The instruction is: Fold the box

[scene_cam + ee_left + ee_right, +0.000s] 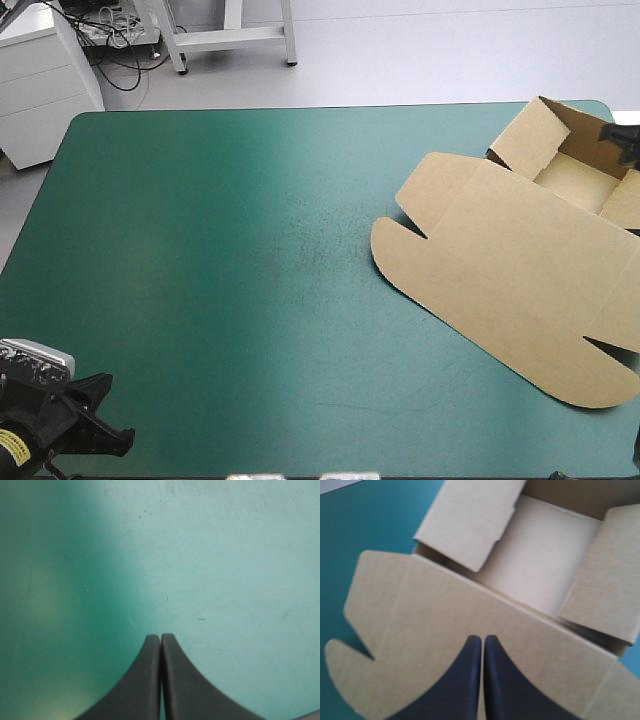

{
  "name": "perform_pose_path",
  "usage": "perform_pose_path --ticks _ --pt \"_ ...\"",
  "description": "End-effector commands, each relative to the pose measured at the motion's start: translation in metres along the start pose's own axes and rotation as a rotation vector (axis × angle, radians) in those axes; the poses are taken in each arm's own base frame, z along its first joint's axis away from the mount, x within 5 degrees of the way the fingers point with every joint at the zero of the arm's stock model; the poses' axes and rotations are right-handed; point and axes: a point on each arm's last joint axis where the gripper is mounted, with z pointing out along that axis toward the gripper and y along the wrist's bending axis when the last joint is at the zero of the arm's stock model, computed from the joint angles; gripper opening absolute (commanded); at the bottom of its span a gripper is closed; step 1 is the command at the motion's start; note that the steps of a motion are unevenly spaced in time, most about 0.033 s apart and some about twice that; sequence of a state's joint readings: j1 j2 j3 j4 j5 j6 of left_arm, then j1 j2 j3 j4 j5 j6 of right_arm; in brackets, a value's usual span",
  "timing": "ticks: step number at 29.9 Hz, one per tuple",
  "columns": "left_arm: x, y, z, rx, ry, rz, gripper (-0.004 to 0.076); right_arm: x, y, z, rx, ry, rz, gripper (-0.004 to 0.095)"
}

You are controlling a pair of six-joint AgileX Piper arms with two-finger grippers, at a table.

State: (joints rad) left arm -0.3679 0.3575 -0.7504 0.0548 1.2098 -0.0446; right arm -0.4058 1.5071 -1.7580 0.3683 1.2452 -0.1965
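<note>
The brown box [510,270] lies at the table's right side. Its lid is flat, with rounded tabs toward the table's middle and front. Behind the lid the tray part [572,178] has its walls raised. In the right wrist view my right gripper [483,637] is shut and empty, hovering over the flat lid [435,605], with the open tray [540,565] ahead of it. A black part of the right arm [622,138] shows at the tray's far right wall. My left gripper [105,418] sits at the table's front left corner, shut [160,637] over bare teal-green cover.
The teal-green cover [240,260] stretches bare from the left edge to the box. The box reaches the table's right edge. White drawers [40,85] and a metal frame stand beyond the far edge.
</note>
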Motion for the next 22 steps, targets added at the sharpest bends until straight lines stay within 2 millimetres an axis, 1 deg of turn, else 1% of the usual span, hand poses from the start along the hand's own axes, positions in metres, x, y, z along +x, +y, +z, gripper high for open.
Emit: perform_pose_path --ticks 1,2,4,6,8,10,14,17,22 --pt "-0.011 0.0 -0.004 0.006 -0.083 -0.013 -0.0032 0.019 0.05 -0.048 -0.092 -0.1 -0.14 -0.0008" --pt "-0.012 -0.001 -0.004 0.012 -0.094 -0.015 -0.0032 0.027 0.062 -0.056 -0.113 -0.109 -0.182 -0.0008" --pt "-0.014 -0.002 -0.005 0.029 -0.118 -0.022 -0.0032 0.042 0.08 -0.066 -0.14 -0.113 -0.255 -0.0008" --pt "-0.014 -0.004 -0.005 0.044 -0.119 -0.028 -0.0032 0.061 0.095 -0.08 -0.156 -0.124 -0.33 -0.0008" --pt "-0.014 -0.005 -0.005 0.055 -0.115 -0.033 -0.0032 0.079 0.104 -0.093 -0.176 -0.16 -0.386 -0.0008" --pt "-0.014 -0.005 -0.005 0.062 -0.112 -0.036 -0.0032 0.096 0.108 -0.108 -0.199 -0.233 -0.423 -0.0008" --pt "-0.014 -0.005 -0.006 0.062 -0.148 -0.021 -0.0032 0.134 0.106 -0.125 -0.248 -0.314 -0.482 -0.0008" --pt "-0.013 -0.005 -0.013 0.062 -0.211 -0.013 -0.0032 0.16 0.098 -0.124 -0.247 -0.325 -0.495 -0.0008" --pt "-0.004 -0.004 -0.022 0.063 -0.263 -0.01 -0.0032 0.196 0.085 -0.12 -0.241 -0.377 -0.498 -0.0008"
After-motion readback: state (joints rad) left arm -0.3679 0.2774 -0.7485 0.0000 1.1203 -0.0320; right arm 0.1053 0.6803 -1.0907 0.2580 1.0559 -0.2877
